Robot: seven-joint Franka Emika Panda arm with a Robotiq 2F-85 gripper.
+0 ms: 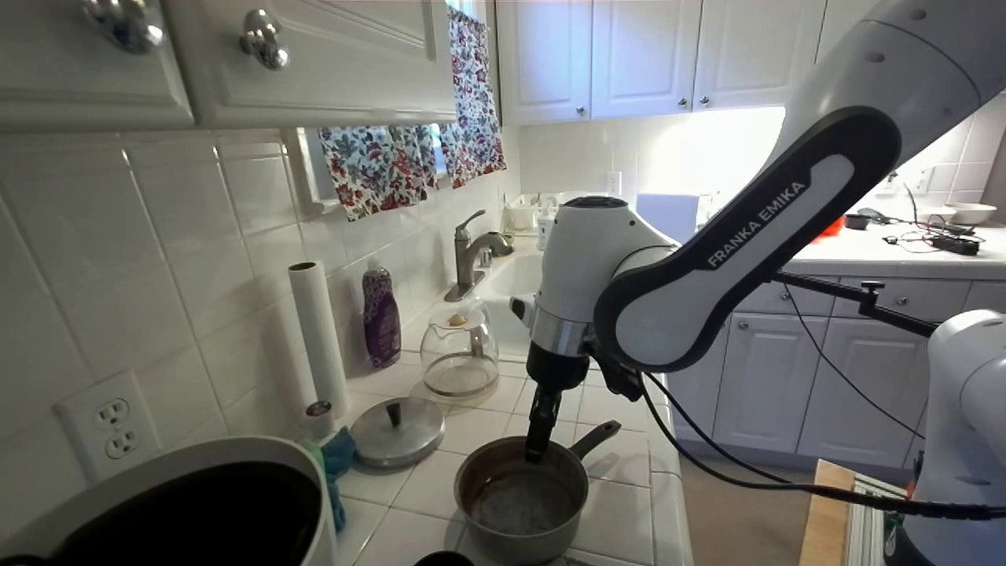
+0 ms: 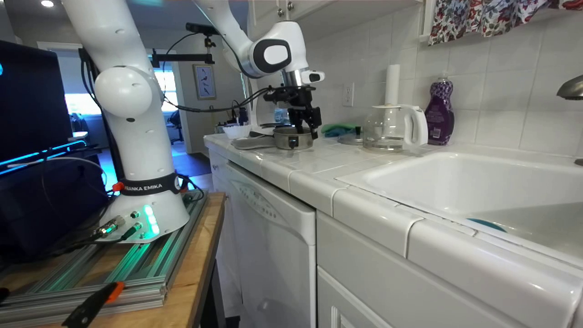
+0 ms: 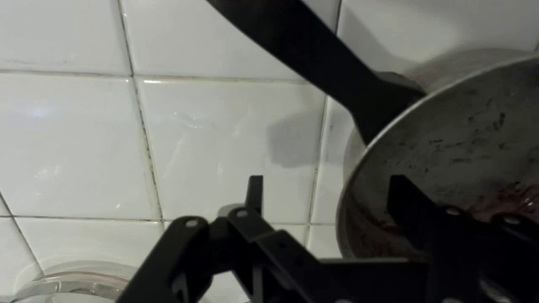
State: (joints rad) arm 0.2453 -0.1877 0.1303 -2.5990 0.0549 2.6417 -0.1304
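Arm lettered FRANKA EMIKA; fingers parted astride pot rim.

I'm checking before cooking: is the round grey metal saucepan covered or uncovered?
Uncovered: the saucepan shows its inside; a round, black-knobbed silver metal lid lies apart on the white tiled counter.

The saucepan stands on the counter, the claw straddling its rim, one finger inside and one outside. In an exterior view, its handle points back and right; the lid lies to its left, farther back. Behind both stands the carafe, with the sink beyond it. The bottle and, left of it, the upright roll stand beside the tiled wall.
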